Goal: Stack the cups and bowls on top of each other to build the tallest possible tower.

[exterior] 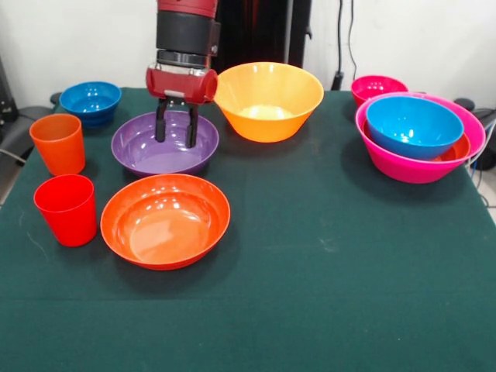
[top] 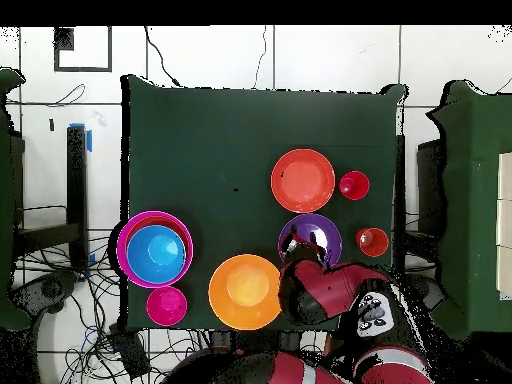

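— Where is the pincer (exterior: 177,128)?

— Over the purple bowl (exterior: 164,144), toward its far side. Its two dark fingers (exterior: 161,124) hang down apart with a gap between them, clamped on nothing; whether the tips touch the bowl I cannot tell.

— And the tower (exterior: 419,136)?

— At the right of the green surface (exterior: 325,256) in the front view: the large pink bowl with a red-orange bowl (exterior: 457,151) inside it and a blue bowl (exterior: 413,126) on top. The small pink-red bowl (exterior: 377,87) sits just behind it.

— The rest?

— The yellow-orange bowl (exterior: 268,101) stands just right of the purple one. The other red-orange bowl (exterior: 165,220) lies near, in front of the purple. The orange cup (exterior: 58,143) and red cup (exterior: 67,209) stand upright at the left, the second blue bowl (exterior: 91,102) at the far left corner.
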Available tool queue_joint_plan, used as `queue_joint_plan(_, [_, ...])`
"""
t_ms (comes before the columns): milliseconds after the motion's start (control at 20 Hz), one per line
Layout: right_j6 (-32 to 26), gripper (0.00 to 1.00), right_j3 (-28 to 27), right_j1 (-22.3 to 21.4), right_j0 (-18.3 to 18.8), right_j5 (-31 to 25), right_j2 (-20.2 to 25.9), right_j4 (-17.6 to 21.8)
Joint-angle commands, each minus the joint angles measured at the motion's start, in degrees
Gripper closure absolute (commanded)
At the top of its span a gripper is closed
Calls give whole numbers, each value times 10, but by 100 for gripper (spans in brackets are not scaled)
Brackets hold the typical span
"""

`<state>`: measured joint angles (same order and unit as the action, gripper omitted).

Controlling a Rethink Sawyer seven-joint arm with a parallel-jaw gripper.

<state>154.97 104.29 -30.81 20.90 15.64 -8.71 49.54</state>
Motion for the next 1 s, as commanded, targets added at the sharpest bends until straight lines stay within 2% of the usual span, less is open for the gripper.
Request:
queue_joint_plan(50, [17, 0, 18, 8, -6, -26, 73, 0])
queue_joint_plan(300, [25, 0, 14, 26, -10, -9, 84, -7])
queue_joint_plan(1000, [31, 0, 30, 25, 9, -14, 132, 2])
